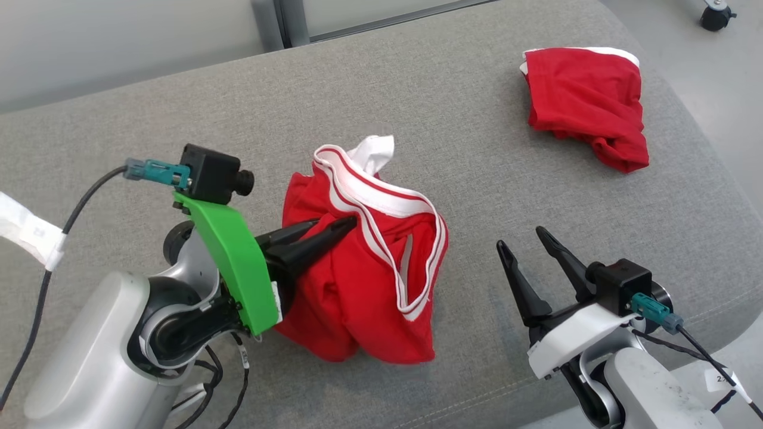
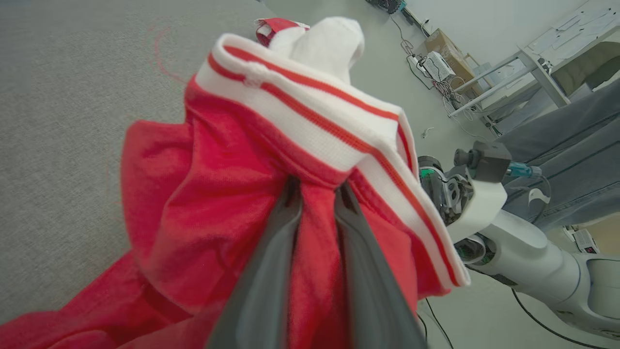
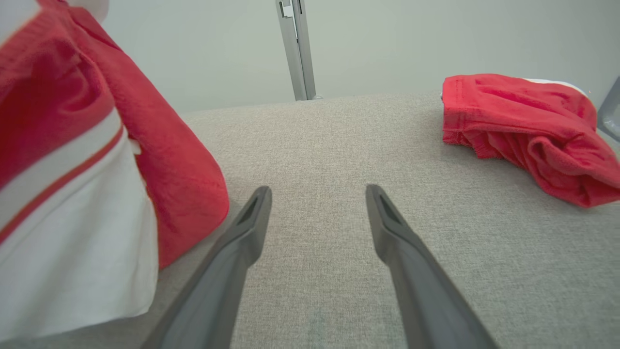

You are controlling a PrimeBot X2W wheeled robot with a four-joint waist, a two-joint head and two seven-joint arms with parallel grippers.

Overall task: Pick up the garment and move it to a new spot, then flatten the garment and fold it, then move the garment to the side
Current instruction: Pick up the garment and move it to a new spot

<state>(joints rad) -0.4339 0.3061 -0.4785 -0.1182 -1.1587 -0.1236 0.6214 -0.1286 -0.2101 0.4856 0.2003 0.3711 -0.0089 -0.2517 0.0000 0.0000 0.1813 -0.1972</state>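
Our left gripper (image 1: 335,225): It is shut tight on a pinch of red cloth. In the left wrist view the cloth sits squeezed between the two dark fingers (image 2: 271,271), just under the band.
Our right gripper (image 1: 520,237): Its fingers are wide apart and hold nothing. It hangs low over the bare cushion, near the garment's right side but not touching it.
The garment (image 1: 357,286): It is red and all bunched up in a heap in the middle of the cushion. The top is held up by our left gripper. The bottom seems to rest on the cushion.
The band (image 1: 381,196): It is white with red stripes and runs in a loop over the top of the heap. A white bit of cloth sticks up behind it.
How it will feel: We think it is soft, light and floppy. It will droop and fold on itself when we lift it. It cannot break, but a small pinch could slip out.
Where to hold: We think the band is the best place, since it looks thicker than the rest. Our right gripper could take the band on its own side, so we can pull the garment flat between both.
The cushion (image 1: 417,89): It is grey and wide, with lots of bare room for a new spot.
In the way: Another red cloth (image 1: 587,101) lies folded at the far right, well apart from ours. We should keep our garment off it.
Far off: Past the cushion is pale floor (image 1: 715,71) with a small black wheel (image 1: 714,15).
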